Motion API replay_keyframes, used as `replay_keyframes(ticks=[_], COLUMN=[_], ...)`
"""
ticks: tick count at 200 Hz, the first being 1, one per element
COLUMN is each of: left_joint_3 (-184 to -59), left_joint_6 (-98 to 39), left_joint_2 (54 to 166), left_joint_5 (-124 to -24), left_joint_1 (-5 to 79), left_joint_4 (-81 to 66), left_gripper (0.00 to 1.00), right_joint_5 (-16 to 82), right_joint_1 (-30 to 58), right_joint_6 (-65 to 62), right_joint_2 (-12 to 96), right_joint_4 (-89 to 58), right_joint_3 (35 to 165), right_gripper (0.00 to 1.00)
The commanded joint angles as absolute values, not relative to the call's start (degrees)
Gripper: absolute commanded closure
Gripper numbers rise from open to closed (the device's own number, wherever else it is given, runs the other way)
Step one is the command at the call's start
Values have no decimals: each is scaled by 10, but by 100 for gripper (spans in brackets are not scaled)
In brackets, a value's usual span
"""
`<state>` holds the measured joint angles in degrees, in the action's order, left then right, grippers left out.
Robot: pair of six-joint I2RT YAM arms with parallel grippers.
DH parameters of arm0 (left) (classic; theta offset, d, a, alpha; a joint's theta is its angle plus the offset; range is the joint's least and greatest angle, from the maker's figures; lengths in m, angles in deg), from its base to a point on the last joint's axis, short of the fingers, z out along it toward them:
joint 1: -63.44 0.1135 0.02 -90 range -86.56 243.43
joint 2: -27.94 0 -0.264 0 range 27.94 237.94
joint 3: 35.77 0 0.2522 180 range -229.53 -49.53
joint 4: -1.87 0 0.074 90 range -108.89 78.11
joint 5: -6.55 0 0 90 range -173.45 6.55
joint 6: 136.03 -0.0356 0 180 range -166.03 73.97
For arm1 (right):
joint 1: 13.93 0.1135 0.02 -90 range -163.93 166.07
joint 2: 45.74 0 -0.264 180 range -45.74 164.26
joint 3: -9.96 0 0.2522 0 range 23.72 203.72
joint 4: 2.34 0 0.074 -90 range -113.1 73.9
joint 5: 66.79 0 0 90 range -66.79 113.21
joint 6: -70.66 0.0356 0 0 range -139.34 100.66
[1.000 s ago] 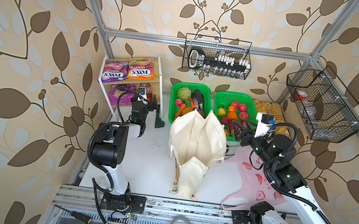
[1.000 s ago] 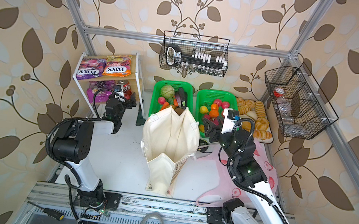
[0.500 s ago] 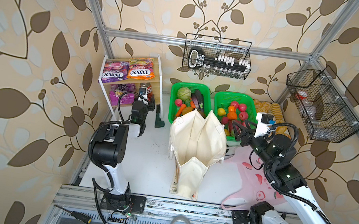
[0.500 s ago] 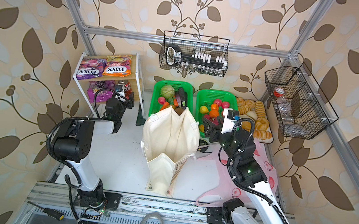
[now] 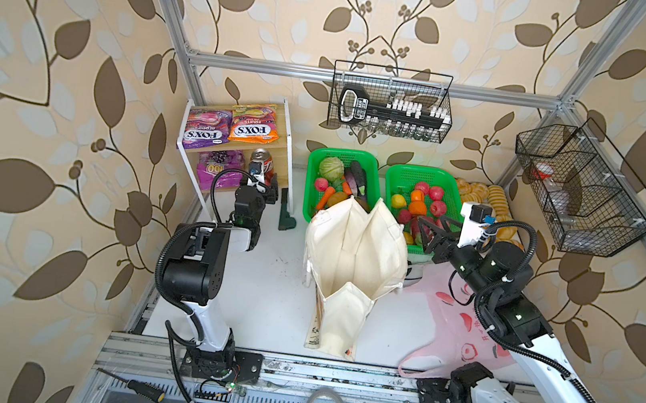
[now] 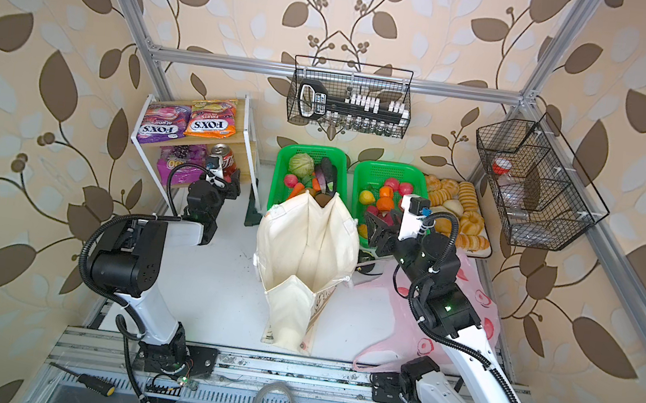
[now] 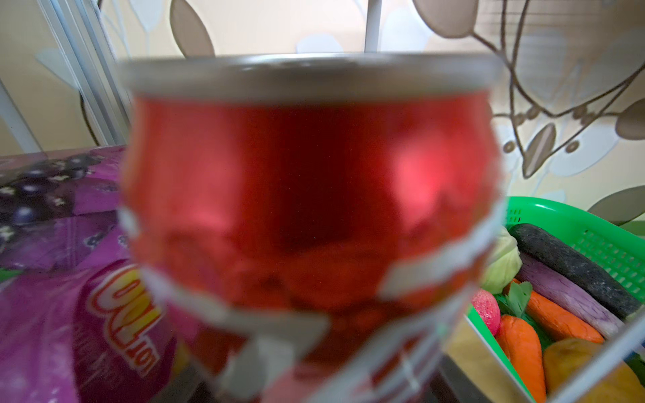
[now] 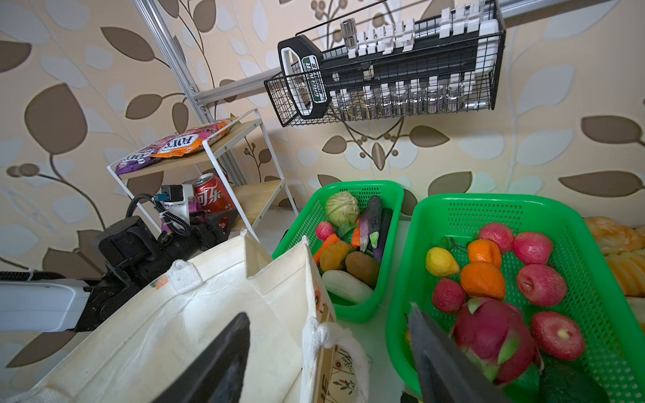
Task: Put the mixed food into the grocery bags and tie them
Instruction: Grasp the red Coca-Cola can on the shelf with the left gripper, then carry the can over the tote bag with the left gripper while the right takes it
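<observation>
On the lower shelf (image 8: pixel 258 199) of the white rack (image 5: pixel 288 156), the red soda can (image 7: pixel 307 209) stands upright, just beside the purple "100" grape snack packet (image 7: pixel 52 279). Left end effector (image 5: pixel 264 188) is right up against the can. The left wrist view is filled by the can's upper body and rim, so it sits in the jaw line. The fingers are out of frame, so I cannot tell whether they have closed on it. Right end effector (image 8: pixel 328 312) gapes wide and holds nothing, hovering between the rim of the cream canvas tote (image 5: pixel 352 252) and the green fruit basket (image 8: pixel 488 200). The tote stands open in the middle of the desk (image 5: pixel 260 287), and the pink peach bag (image 5: pixel 460 332) lies flat beside it. Handling judgement: the can is rigid but thin-walled, glossy and round, so probably slippery and easy to dent under a hard squeeze. Full or empty cannot be seen, so its weight is unknown. Best hold is across the straight mid-body, below the tapered shoulder, pads square to the wall, can kept upright. Lifting it out means clearing the rack's upright and the packet.
</observation>
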<state>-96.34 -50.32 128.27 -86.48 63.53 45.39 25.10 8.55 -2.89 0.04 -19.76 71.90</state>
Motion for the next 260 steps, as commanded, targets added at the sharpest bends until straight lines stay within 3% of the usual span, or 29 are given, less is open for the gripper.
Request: replay_keyframes(ticks=[1, 90, 106, 123, 152, 189, 260], left_joint_3=[-970, -1006, -1005, -995, -965, -914, -865], left_joint_6=[-509, -499, -500, -504, -503, -490, -476], left_joint_2=[1281, 1317, 1318, 1305, 1265, 1183, 930], left_joint_5=[-874, -873, -870, -853, -813, -788, -693], left_joint_1=[639, 640, 640, 640, 640, 639, 629], left_joint_4=[484, 498, 498, 498, 489, 478, 253], left_gripper=[20, 16, 23, 39, 56, 63, 73], right_joint_5=[253, 251, 251, 250, 250, 270, 388], right_joint_1=[84, 84, 85, 85, 86, 86, 90], right_joint_6=[-31, -12, -9, -5, 0, 8, 33], right_joint_2=[-4, -1, 0, -2, -1, 7, 66], right_joint_4=[-200, -205, -204, -206, -204, -206, -248], right_joint_3=[710, 711, 710, 711, 708, 723, 816], right_gripper=[28, 28, 28, 28, 27, 27, 27])
